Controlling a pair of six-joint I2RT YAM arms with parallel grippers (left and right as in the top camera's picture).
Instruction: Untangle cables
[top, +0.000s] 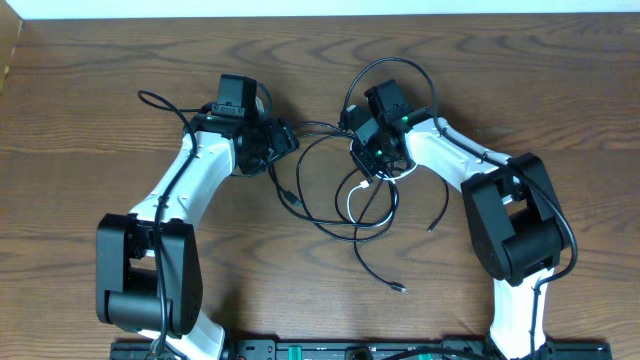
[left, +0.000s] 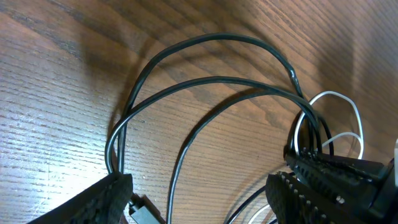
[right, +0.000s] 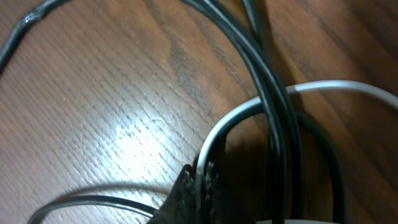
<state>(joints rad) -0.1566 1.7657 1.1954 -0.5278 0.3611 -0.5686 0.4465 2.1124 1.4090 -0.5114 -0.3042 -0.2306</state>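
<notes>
Several thin black cables (top: 318, 218) loop loosely on the wooden table between the two arms, tangled with a shorter white cable (top: 350, 200). My right gripper (top: 372, 168) is down at the top of the tangle. In the right wrist view its jaws (right: 200, 180) are pressed together on the white cable (right: 249, 111), with black cables (right: 273, 93) crossing over it. My left gripper (top: 283, 140) stands left of the tangle. It is open (left: 199, 202), and one black cable (left: 180, 155) runs between its fingers (left: 93, 202) untouched, with a small plug (left: 146, 213) beside the left one.
Thick black cords (top: 160, 102) run along each arm to its base. One black cable end (top: 398, 288) lies toward the front edge, another (top: 432, 226) beside the right arm. The table (top: 80, 150) is brown wood, its far edge at the top.
</notes>
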